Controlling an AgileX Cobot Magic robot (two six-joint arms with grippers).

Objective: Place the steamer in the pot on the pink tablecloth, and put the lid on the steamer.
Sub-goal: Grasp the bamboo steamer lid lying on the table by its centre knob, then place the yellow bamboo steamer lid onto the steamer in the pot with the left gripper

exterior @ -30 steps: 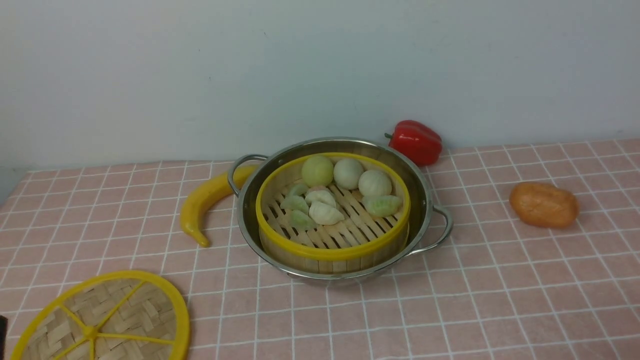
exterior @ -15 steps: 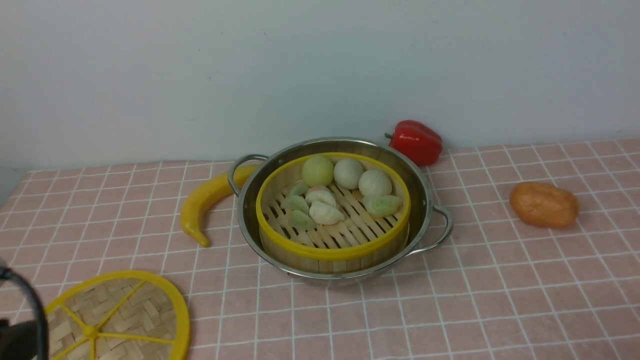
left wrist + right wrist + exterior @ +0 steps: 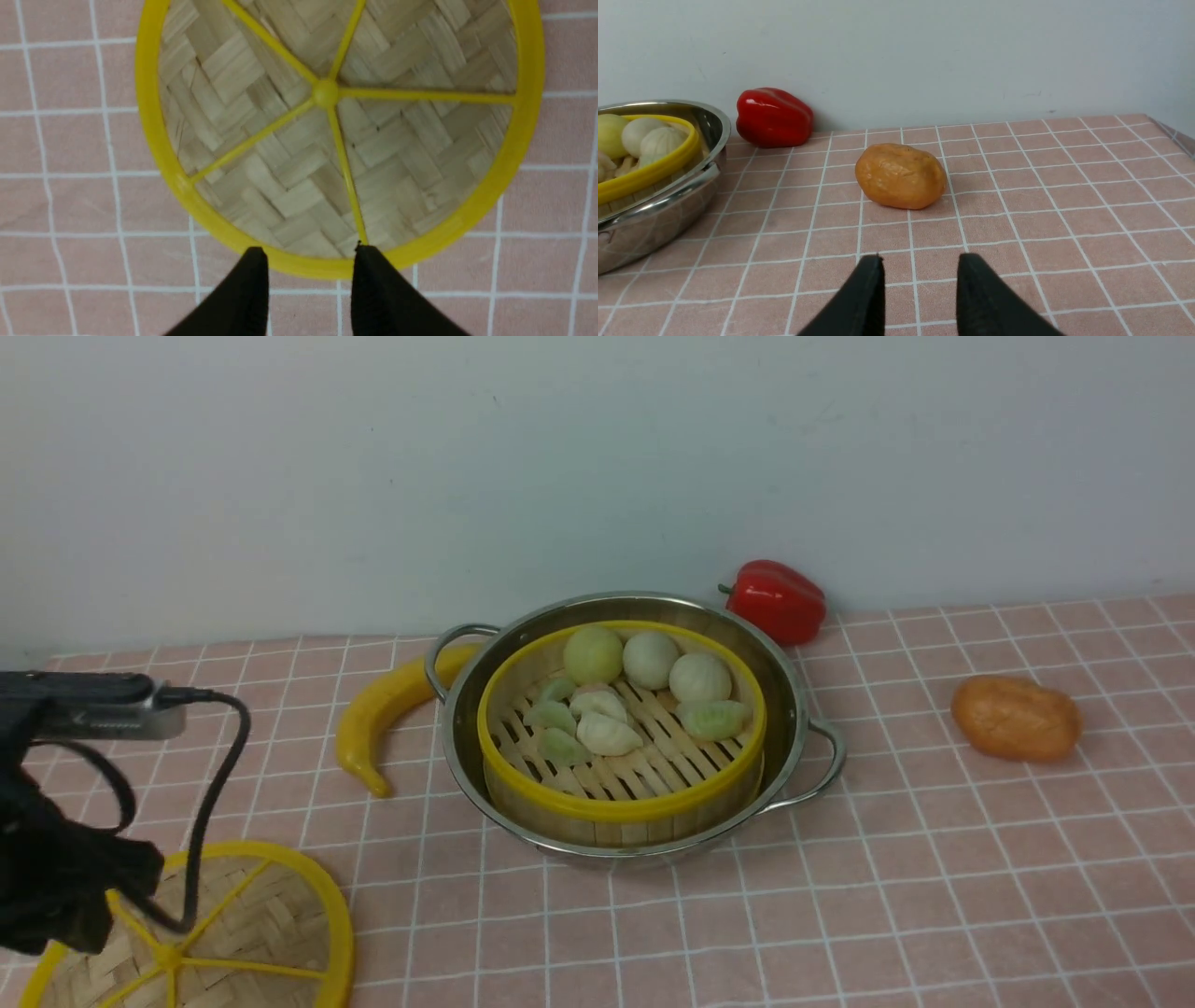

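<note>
Now, steamer (image 3: 618,808) seated inside pot (image 3: 792,728) on pink tablecloth (image 3: 934,896), lid (image 3: 252,915) flat, left of and nearer than the pot, left gripper (image 3: 308,255) spread, empty, above lid's rim, right gripper (image 3: 920,261) spread, empty, right of pot.

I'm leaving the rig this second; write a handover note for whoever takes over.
Left claw: open, well above the lid rim, gripping nothing.
Right claw: open, empty, well above the tablecloth.
Done: steamer sits in the pot, food inside.
Left to do: grip the lid, which lies flat on the tablecloth at the pot's near left, and set it on the steamer.
</note>
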